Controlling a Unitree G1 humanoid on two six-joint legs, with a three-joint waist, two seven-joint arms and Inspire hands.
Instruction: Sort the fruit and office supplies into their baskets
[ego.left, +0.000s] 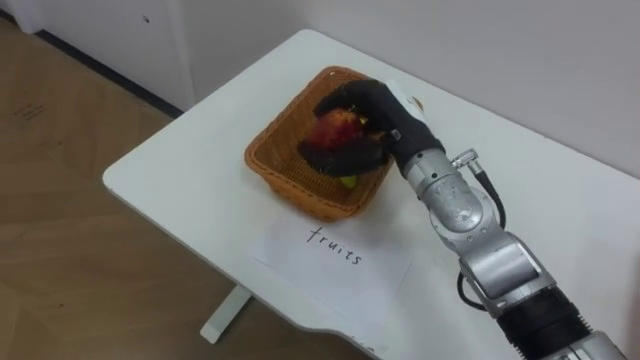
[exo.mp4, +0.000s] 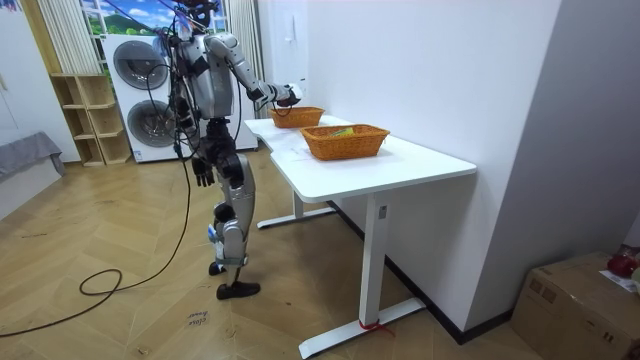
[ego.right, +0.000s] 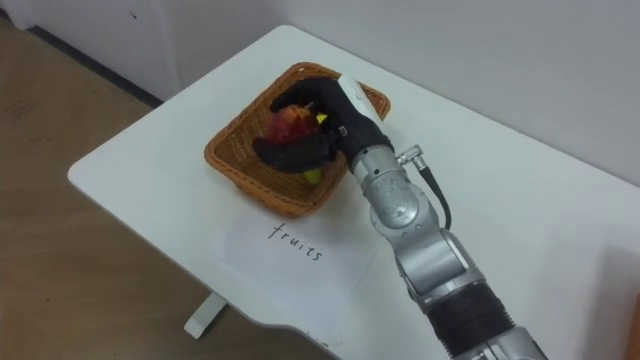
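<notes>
Wicker basket (ego.left: 272, 162) stands on the white desk (ego.left: 180, 175), and over it we see our right hand (ego.left: 378, 108), its fingers (ego.left: 338, 157) curled round a red fruit (ego.left: 335, 128) held just inside the basket's rim. A small yellow-green piece (ego.left: 347, 182) lies in the basket beneath that hand. A handwritten paper sheet (ego.left: 335, 265) lies just beside the basket. Near it stands a second basket (exo.mp4: 345, 141). Away from the basket, our left hand (exo.mp4: 204, 172) hangs by our hip; its fingers are open.
</notes>
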